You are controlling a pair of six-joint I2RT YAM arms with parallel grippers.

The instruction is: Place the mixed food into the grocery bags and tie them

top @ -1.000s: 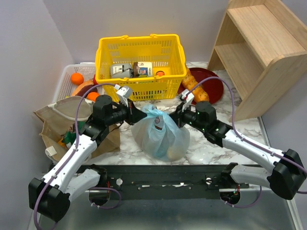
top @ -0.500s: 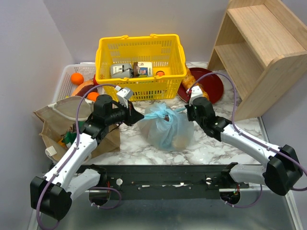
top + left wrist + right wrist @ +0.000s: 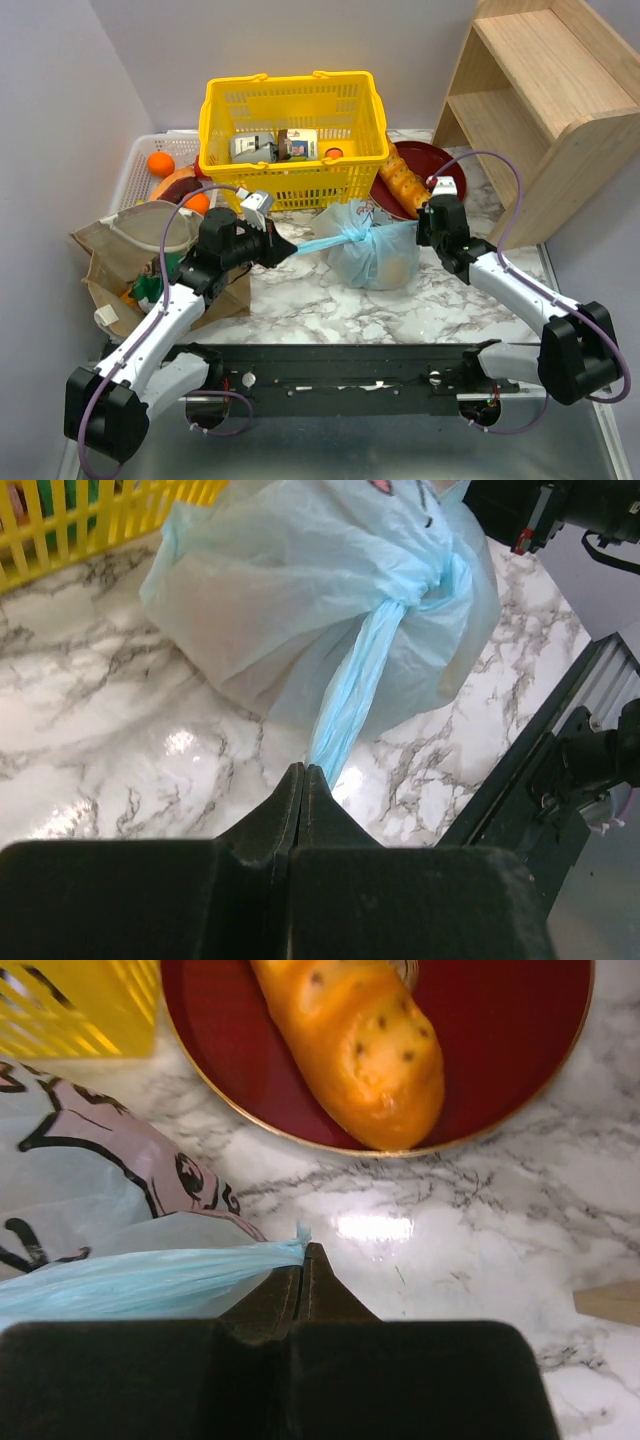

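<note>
The light-blue plastic bag [image 3: 372, 252] sits knotted on the marble table, a pale round item showing through it. It also shows in the upper part of the left wrist view [image 3: 300, 610]. My left gripper [image 3: 283, 251] is shut on one stretched blue handle [image 3: 355, 695] left of the knot. My right gripper [image 3: 421, 232] is shut on the other handle [image 3: 150, 1280], pulled taut to the right. The cartoon print shows in the right wrist view [image 3: 110, 1180]. The tan bag [image 3: 120, 250] with food inside stands at the left, beside my left arm. An orange [image 3: 160, 163] lies in the white tray.
A yellow mesh basket [image 3: 293, 140] with cartons stands behind the blue bag. A red plate [image 3: 440, 175] holds a long bread loaf [image 3: 350, 1045], close to my right gripper. A wooden shelf [image 3: 545, 110] stands at the right. A white tray [image 3: 140, 170] is at back left.
The right gripper has pulled its handle to the right, dragging the blue bag right with it. The left gripper stays put, so its handle is stretched taut and the knot has tightened.
</note>
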